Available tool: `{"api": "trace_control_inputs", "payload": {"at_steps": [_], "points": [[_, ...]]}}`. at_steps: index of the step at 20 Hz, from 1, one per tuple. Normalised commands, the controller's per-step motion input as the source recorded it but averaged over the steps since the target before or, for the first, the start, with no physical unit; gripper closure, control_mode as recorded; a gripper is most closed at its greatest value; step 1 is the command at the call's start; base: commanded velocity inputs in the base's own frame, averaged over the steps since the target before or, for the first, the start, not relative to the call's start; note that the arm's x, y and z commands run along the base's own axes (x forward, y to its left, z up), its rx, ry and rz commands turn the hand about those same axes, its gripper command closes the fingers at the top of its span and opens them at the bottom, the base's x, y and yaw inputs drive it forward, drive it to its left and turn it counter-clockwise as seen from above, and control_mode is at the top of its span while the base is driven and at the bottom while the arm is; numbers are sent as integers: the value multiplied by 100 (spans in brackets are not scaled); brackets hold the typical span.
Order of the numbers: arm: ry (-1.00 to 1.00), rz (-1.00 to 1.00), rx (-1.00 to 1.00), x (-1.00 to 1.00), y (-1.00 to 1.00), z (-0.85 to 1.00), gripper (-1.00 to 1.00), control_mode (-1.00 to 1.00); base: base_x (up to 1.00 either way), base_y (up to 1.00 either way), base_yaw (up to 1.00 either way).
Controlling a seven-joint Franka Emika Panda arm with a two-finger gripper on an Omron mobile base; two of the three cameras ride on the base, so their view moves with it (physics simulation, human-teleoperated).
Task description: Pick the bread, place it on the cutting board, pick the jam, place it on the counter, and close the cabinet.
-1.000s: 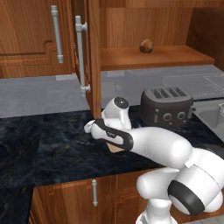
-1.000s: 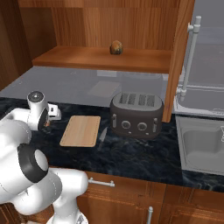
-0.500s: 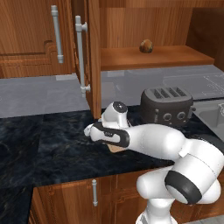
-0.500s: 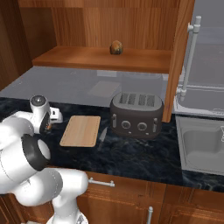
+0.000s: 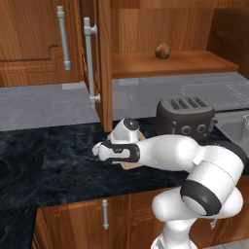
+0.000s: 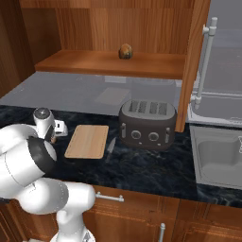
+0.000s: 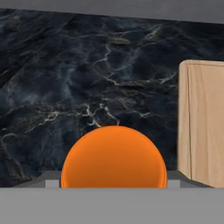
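Low in the hand view, at bottom centre, the jam (image 7: 113, 157) shows as a big orange dome pressed between the grey finger tips, so the gripper (image 7: 113, 183) is clamped on the jar, hanging above the dark marbled counter (image 7: 87, 78). At the right edge of that view lies the cutting board (image 7: 203, 122), apart from the jar. In the right base view the gripper (image 6: 54, 134) sits at middle left, just left of the cutting board (image 6: 87, 141), which is bare on top; the counter (image 6: 142, 170) runs across the middle. The bread (image 6: 125, 51) rests on the wooden shelf of the cabinet (image 6: 191, 61) at upper centre, whose door stands open at the right. A dark toaster (image 6: 146, 124) stands right of the board. In the left base view the bread (image 5: 162, 51) sits at upper right, and the cabinet door (image 5: 99, 58) hangs open at upper left.
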Motion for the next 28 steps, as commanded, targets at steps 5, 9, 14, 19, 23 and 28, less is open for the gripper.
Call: {"api": "trace_control_inputs", "payload": {"at_steps": [5,9,14,19,23,28], "points": [[0,0,0,3,13,-17,100,-100,0,0,0],[0,0,0,11,11,-17,100,-100,0,0,0],[0,0,0,16,11,-17,100,-100,0,0,0],[0,0,0,12,7,-11,100,-100,0,0,0],[0,0,0,7,4,-14,100,-100,0,0,0],[0,0,0,2,1,-13,100,-100,0,0,0]]}}
